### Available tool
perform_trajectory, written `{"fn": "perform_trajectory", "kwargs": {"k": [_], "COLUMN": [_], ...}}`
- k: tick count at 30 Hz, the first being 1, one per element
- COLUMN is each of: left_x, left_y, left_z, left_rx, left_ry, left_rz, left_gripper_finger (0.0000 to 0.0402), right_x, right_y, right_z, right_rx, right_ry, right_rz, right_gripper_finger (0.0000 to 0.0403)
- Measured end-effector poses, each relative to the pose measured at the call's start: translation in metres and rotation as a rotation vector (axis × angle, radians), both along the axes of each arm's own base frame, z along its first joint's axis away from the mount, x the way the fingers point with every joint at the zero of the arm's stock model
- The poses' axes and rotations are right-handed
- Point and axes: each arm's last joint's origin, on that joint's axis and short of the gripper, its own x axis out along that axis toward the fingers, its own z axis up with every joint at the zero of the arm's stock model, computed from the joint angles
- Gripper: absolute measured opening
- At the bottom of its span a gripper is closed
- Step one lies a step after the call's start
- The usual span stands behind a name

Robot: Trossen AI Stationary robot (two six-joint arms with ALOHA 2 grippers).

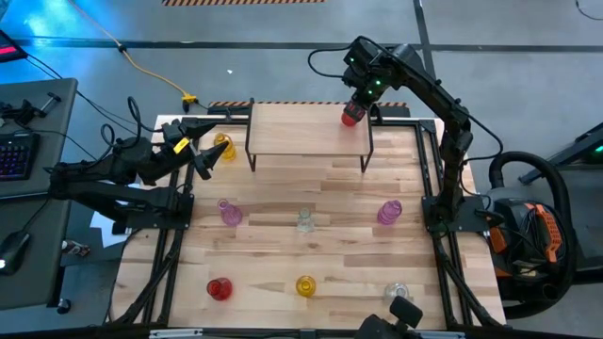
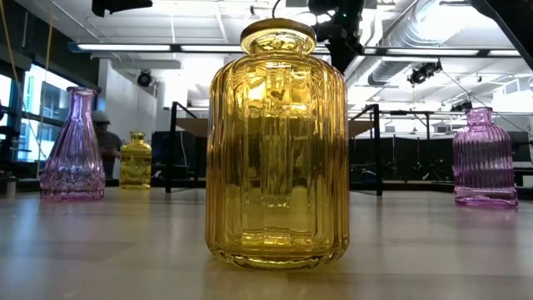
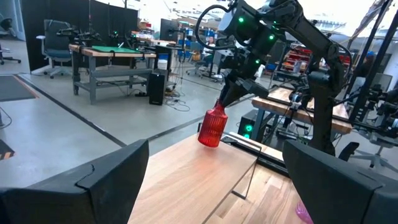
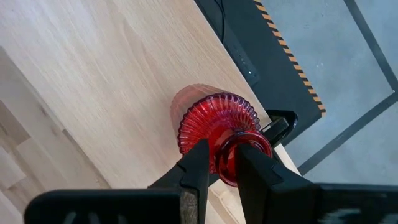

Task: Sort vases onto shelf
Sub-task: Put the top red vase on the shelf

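One red vase (image 4: pixel 216 127) at the shelf's (image 1: pixel 301 132) far right corner, neck between the right gripper's (image 4: pixel 222 163) fingers. Step: placing. Next: free the neck, lift straight up. Left gripper (image 1: pixel 201 155): fingers apart, waiting beside the shelf.

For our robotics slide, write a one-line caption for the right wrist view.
Right gripper pinches a red vase by the neck at the shelf edge.

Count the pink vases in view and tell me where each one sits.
2. One pink vase stands on the table's left-middle, ahead of the left arm; the other pink vase stands on the right-middle. Neither is on the shelf.
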Motion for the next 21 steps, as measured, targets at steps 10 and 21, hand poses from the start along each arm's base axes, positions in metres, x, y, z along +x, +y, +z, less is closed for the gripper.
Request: {"fn": "perform_trajectory", "kwargs": {"k": [10, 21], "left_x": [0.0000, 0.0001], "left_y": [0.0000, 0.0000], "left_z": [-0.0001, -0.0013], "left_rx": [0.000, 0.000], "left_ry": [0.000, 0.014], "left_rz": [0.000, 0.000], "left_gripper_finger": [0.0362, 0.0362], "right_x": [0.0044, 0.0047], "right_y": [-0.0012, -0.0006], "right_z": [-0.0040, -0.0040], "right_rx": [-0.014, -0.026], "right_ry": [0.025, 0.040], "right_rz": [0.029, 0.047], "right_gripper_finger": [0.0053, 0.0053]}}
